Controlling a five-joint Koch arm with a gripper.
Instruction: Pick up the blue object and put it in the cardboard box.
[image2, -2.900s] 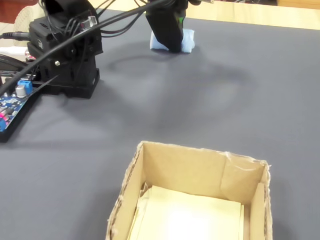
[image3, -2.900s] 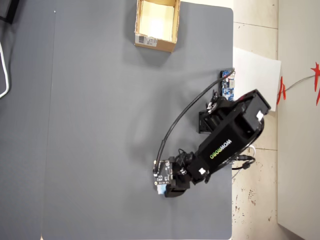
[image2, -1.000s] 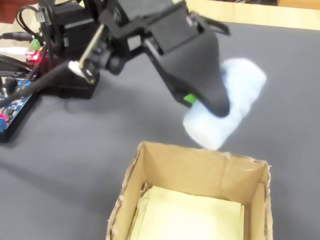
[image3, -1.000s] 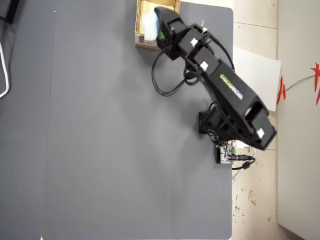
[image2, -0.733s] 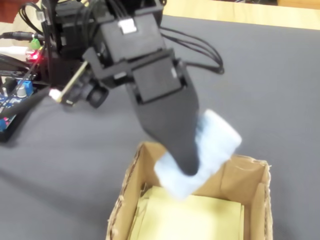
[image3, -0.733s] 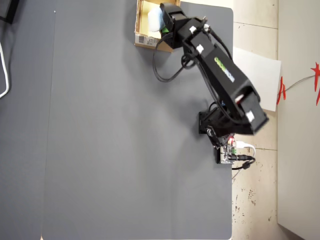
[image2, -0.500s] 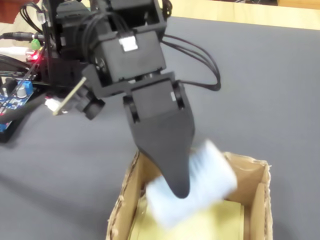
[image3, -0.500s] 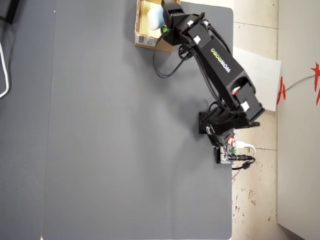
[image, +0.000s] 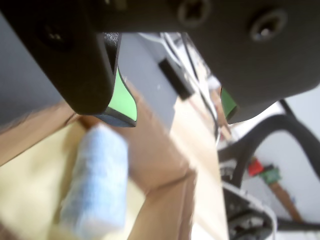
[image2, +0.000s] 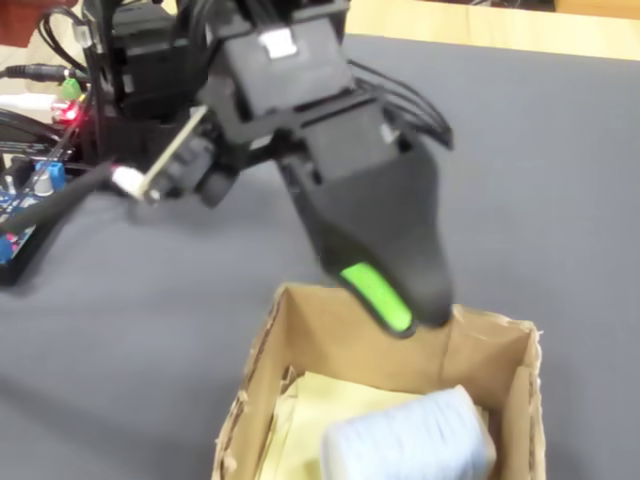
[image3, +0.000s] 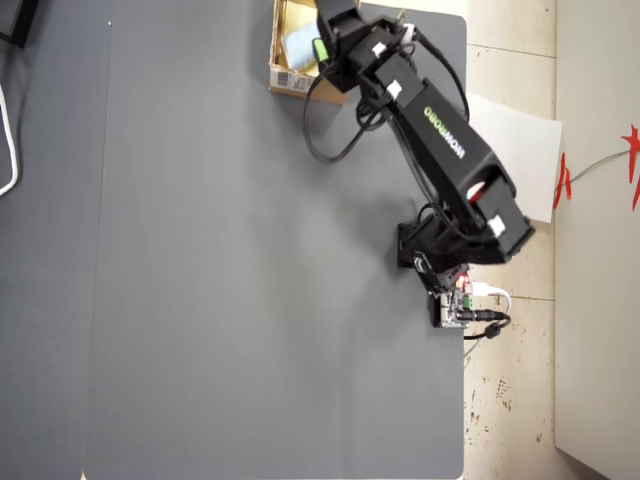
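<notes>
The blue object (image: 97, 182) is a pale blue, thread-wound roll lying inside the cardboard box (image: 167, 162) on its yellowish bottom. A fixed view shows the roll (image2: 405, 440) against the box's right wall (image2: 520, 400). My gripper (image: 177, 112) hangs just above the box, open, its green-padded jaws wide apart with nothing between them. In the wrist view the roll lies below the left jaw and clear of it. From the fixed view the gripper (image2: 400, 310) points down over the box's far rim. Overhead, the gripper (image3: 322, 45) sits over the box (image3: 285, 78) and the roll (image3: 298, 42).
The box stands at the top edge of the dark grey mat (image3: 250, 280) in the overhead view. The arm's base (image3: 450, 250), a small circuit board (image3: 455, 310) and cables sit at the mat's right edge. Wires and electronics (image2: 40, 170) crowd the left of the fixed view.
</notes>
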